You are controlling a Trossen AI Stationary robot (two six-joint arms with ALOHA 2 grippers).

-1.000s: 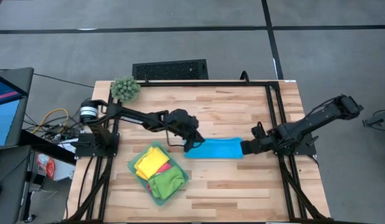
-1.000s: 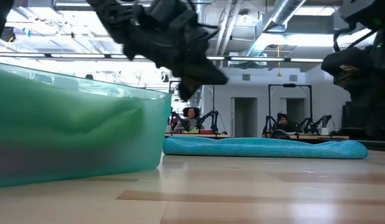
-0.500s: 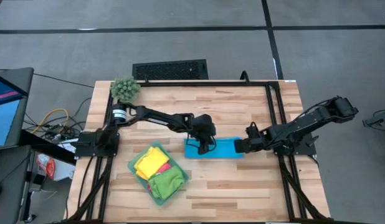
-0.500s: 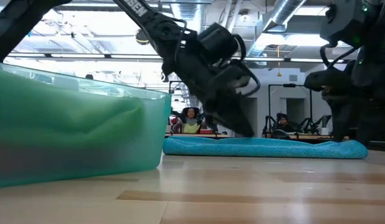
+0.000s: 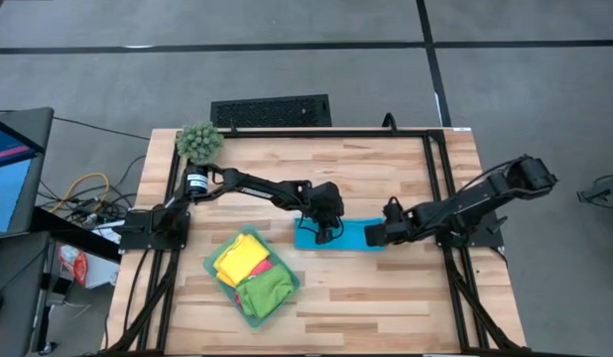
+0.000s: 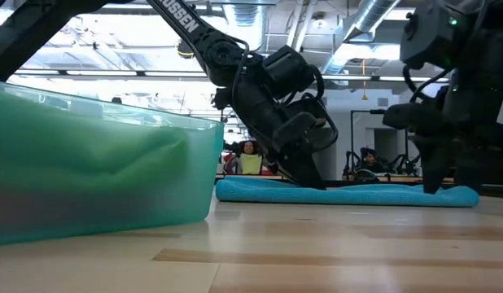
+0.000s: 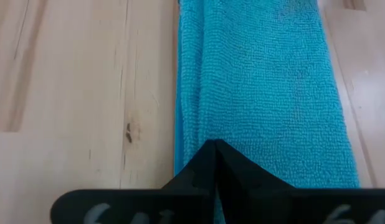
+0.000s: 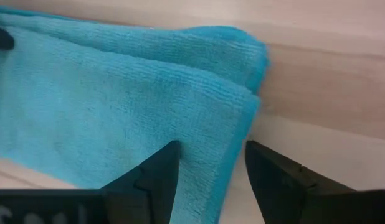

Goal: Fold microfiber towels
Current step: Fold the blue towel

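Frame centre: the left gripper (image 5: 324, 235), jaws shut and empty, pins the blue towel (image 5: 348, 236); the right gripper (image 8: 211, 171), jaws spread, straddles its end for folding.

Both arms were matte black, jointed tubes. The left arm (image 5: 249, 184) bore white lettering and a silver collar by its base; black cable looped above its jaws.
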